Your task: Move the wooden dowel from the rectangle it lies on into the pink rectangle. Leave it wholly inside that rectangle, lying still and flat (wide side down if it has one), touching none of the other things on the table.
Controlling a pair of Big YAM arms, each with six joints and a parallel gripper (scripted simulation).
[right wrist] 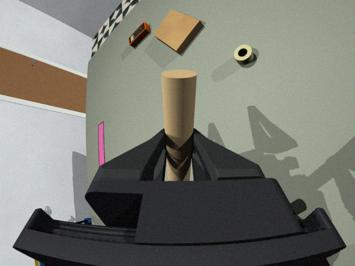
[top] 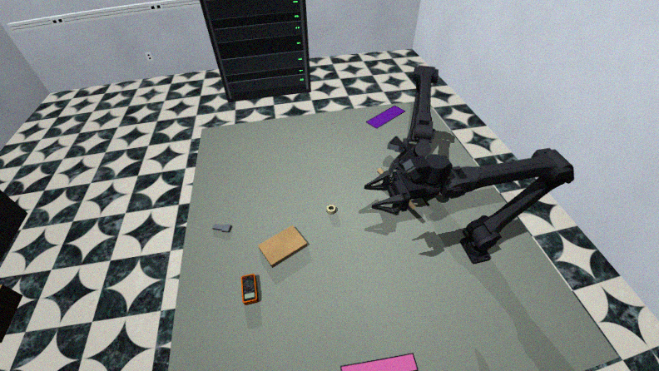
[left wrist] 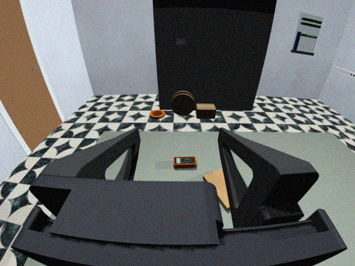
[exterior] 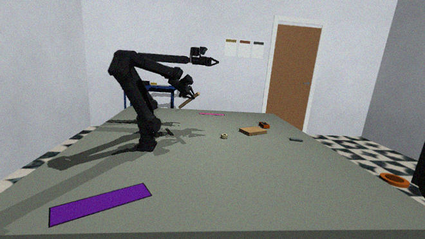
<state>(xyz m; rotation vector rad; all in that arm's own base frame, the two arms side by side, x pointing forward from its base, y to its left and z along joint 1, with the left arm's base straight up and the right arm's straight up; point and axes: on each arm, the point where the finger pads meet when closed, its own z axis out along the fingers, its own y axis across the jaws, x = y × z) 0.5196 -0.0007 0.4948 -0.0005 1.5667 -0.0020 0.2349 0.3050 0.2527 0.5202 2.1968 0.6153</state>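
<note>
The dowel (top: pixel 416 210) (exterior: pixel 189 100) (right wrist: pixel 179 103) is pale tan, with dark shadow bands across it in the right wrist view. Both arms (top: pixel 507 174) (exterior: pixel 138 91) are black. The near rectangle (top: pixel 380 363) (exterior: pixel 212 113) (right wrist: pixel 101 144) in the top view is pink, the far one (top: pixel 385 116) (exterior: pixel 100 205) purple; both have dark outlines. The table (top: pixel 258 170) (exterior: pixel 236 178) (left wrist: pixel 160 140) (right wrist: pixel 286 71) is grey-green. The block (top: pixel 283 245) (exterior: pixel 253 130) (left wrist: pixel 215 183) (right wrist: pixel 178 30) is light brown, the meter (top: pixel 249 289) (exterior: pixel 264 125) (left wrist: pixel 185 162) (right wrist: pixel 139 34) orange and black, the ring (top: pixel 328 210) (exterior: pixel 223 137) (right wrist: pixel 237 55) cream. The floor (top: pixel 106 198) (exterior: pixel 358 153) (left wrist: pixel 114 114) (right wrist: pixel 107 31) alternates cream and dark green star shapes.
</note>
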